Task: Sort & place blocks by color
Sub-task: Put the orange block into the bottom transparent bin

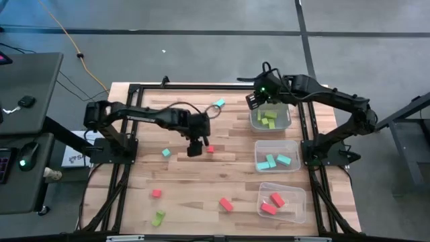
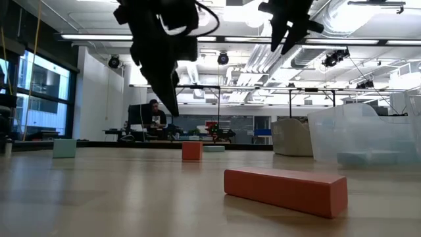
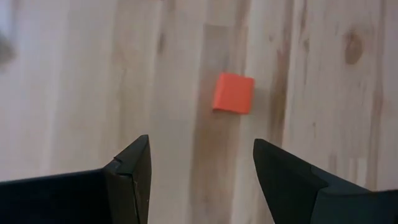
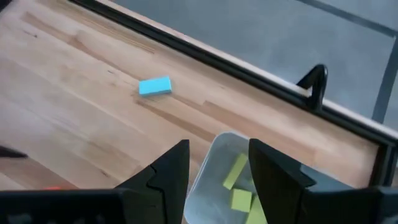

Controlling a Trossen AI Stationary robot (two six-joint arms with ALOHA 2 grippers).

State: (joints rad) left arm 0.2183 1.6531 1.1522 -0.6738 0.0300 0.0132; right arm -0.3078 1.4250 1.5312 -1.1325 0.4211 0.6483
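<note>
Your left pincer [image 1: 194, 149] hangs half open and empty at the frame's centre, just beside a red-orange cube [image 1: 209, 149] on the bench [image 1: 235, 168]; the pick is in hand; next, centre, descend, close; your right pincer [image 1: 254, 101], part-open and empty, waits over the green bin [image 1: 270, 117], upper right.

Stood three bins down the right side of the table [image 1: 188, 181]: far bin [image 1: 288, 125], middle bin [image 1: 277, 144], near bin [image 1: 282, 185], with blocks inside each. Lay one block [image 1: 219, 103] by the far edge, left of the far bin, and two cubes [image 1: 166, 153] apart near the middle. Lay three more toward the near edge, among them a bar [image 1: 226, 204] left of the near bin.
</note>
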